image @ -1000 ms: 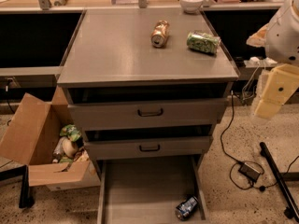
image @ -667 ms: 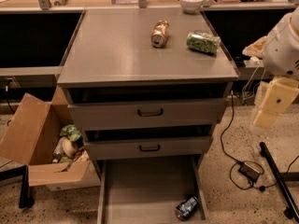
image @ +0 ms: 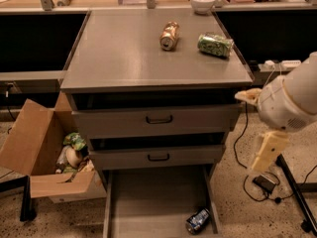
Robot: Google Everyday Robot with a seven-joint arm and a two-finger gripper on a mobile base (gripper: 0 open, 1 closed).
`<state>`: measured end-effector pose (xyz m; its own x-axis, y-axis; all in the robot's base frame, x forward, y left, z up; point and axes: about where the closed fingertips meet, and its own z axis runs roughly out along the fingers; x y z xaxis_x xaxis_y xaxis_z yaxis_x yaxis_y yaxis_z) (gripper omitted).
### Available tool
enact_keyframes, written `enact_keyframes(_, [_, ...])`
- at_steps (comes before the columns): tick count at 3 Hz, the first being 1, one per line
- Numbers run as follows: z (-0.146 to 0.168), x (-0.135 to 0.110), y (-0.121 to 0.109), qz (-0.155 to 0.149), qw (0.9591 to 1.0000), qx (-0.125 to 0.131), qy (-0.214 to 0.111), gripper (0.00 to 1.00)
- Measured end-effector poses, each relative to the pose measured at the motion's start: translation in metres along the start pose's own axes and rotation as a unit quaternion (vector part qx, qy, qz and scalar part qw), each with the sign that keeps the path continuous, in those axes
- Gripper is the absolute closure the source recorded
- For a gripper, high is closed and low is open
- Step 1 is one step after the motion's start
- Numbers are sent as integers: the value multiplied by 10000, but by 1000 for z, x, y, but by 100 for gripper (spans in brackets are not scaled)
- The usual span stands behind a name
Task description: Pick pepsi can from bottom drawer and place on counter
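The pepsi can lies on its side in the front right corner of the open bottom drawer. The counter is the grey top of the cabinet; a gold-brown can and a green patterned can lie on it. My gripper hangs from the white arm to the right of the cabinet. It is level with the middle drawer, above and to the right of the pepsi can, and holds nothing that I can see.
Two shut grey drawers with black handles sit above the open one. A cardboard box of items stands left of the cabinet. Cables and a black stand leg lie on the floor at right. A white bowl sits at the back right corner of the counter.
My arm and gripper have moved down and to the left, closer to the cabinet's right side. The cans and drawers have not moved.
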<state>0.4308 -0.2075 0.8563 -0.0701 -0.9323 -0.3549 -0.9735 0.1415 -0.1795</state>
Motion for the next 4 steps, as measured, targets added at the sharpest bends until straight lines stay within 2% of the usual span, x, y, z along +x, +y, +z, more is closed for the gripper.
enact_keyframes(1, [72,14,20,-94,9984,-427,-370,0])
enact_keyframes(2, [72,14,20,-94,9984,-427,-370,0])
enact_keyframes(3, [90,28,18,-109,9983,-438,-367,0])
enact_keyframes(4, [130,64,19,-253,9975,-588,-298,0])
